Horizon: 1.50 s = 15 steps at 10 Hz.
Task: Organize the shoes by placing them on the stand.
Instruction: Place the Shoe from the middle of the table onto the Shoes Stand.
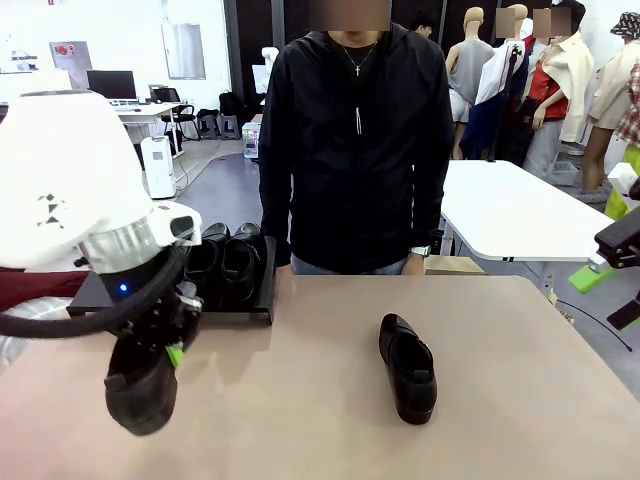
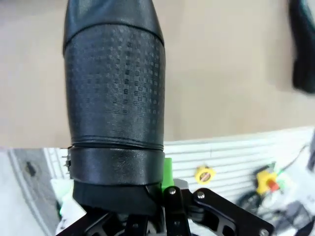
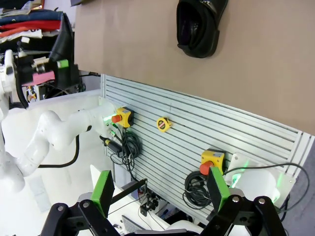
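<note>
- Front view: my left jaws are clenched on one shoe (image 1: 140,392), held clear above the desk (image 1: 300,430) at its near left corner, heel end hanging down.
- The stand (image 1: 240,314) sits at the far left of the desk, behind the held shoe. A pair of shoes (image 1: 225,262) is already on its right part. The part behind my arm is hidden, so I cannot tell what room is left there.
- A lone shoe (image 1: 407,367) lies on the desk right of centre, well apart from the stand. The person stands at the far edge and is touching nothing.
- Judgement: carry step for the third shoe, about halfway through the task.
- Left wrist view: the held shoe's textured upper faces the camera, and a green pad (image 2: 167,172) presses the front edge of its opening. The grip looks firm, with the shoe running straight out from the jaws.
- Next move calls for: carry back and over the stand, level the sole, lower beside the pair without knocking it, then let go.
- Right wrist view: my right jaws are released, with the green pads (image 3: 219,189) spread wide and nothing between them. They hang off the desk's edge, and the lone shoe is far ahead on the desk.
- Judgement: that shoe is the right side's pickup after this.
</note>
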Motion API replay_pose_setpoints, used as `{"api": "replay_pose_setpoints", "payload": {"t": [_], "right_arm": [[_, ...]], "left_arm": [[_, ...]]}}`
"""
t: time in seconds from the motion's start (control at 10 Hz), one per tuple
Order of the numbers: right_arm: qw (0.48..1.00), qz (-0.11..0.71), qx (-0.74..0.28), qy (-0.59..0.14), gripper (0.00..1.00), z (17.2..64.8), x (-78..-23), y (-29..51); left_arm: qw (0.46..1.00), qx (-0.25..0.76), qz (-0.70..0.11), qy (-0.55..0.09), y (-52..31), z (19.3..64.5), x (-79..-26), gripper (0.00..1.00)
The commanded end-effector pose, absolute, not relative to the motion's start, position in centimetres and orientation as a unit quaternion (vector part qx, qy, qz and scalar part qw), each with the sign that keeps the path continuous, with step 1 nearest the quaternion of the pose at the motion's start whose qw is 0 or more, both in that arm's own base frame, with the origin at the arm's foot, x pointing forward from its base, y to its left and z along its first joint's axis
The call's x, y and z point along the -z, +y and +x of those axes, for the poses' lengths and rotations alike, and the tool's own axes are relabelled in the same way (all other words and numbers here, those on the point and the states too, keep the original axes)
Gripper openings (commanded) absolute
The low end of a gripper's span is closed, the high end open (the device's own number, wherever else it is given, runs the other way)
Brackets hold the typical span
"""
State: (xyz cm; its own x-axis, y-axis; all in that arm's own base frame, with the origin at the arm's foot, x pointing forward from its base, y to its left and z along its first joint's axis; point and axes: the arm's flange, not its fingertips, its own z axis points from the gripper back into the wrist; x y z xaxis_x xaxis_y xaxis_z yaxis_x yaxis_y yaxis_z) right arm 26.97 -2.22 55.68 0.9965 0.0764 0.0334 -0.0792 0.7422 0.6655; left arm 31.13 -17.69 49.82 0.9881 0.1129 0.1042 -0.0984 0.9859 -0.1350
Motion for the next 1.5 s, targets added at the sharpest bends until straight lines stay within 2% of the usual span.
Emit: {"api": "replay_pose_setpoints", "payload": {"t": [0.0, 0.1, 0.2, 0.3, 0.4, 0.5, 0.7, 0.8, 0.9, 1.1, 1.2, 1.4], "right_arm": [[0.929, 0.365, -0.053, -0.005, 1.00, 27.1, -55.9, -2.4], [0.929, 0.365, -0.053, -0.005, 1.00, 27.1, -55.9, -2.4], [0.929, 0.365, -0.053, -0.005, 1.00, 27.1, -55.9, -2.4], [0.929, 0.365, -0.053, -0.005, 1.00, 27.1, -55.9, -2.4], [0.929, 0.365, -0.053, -0.005, 1.00, 27.1, -55.9, -2.4], [0.929, 0.365, -0.053, -0.005, 1.00, 27.1, -55.9, -2.4], [0.929, 0.365, -0.053, -0.005, 1.00, 27.1, -55.9, -2.4], [0.929, 0.365, -0.053, -0.005, 1.00, 27.1, -55.9, -2.4], [0.929, 0.365, -0.053, -0.005, 1.00, 27.1, -55.9, -2.4], [0.929, 0.365, -0.053, -0.005, 1.00, 27.1, -55.9, -2.4], [0.929, 0.365, -0.053, -0.005, 1.00, 27.1, -55.9, -2.4], [0.929, 0.365, -0.053, -0.005, 1.00, 27.1, -55.9, -2.4]], "left_arm": [[0.982, -0.165, -0.046, -0.082, -10.4, 35.9, -53.3, 0.00], [0.986, -0.140, -0.036, -0.082, -6.2, 37.8, -54.2, 0.00], [0.977, -0.167, -0.010, -0.131, -1.6, 40.5, -54.9, 0.00], [0.984, -0.095, -0.026, -0.151, 1.7, 43.7, -54.6, 0.00], [0.986, -0.076, -0.001, -0.151, 4.0, 46.7, -53.7, 0.00], [0.987, -0.050, -0.019, -0.150, 5.7, 49.7, -52.6, 0.00], [0.981, -0.047, -0.058, -0.180, 6.4, 52.1, -52.9, 0.00], [0.981, -0.079, -0.090, -0.153, 6.2, 52.5, -53.8, 0.00], [0.984, -0.051, -0.023, -0.168, 6.4, 51.6, -50.9, 0.00], [0.984, -0.051, -0.023, -0.168, 6.4, 51.6, -50.9, 0.00], [0.984, -0.057, -0.045, -0.161, 5.9, 52.8, -51.0, 0.00], [0.986, 0.002, 0.021, -0.165, 5.2, 58.4, -49.6, 0.00]]}}
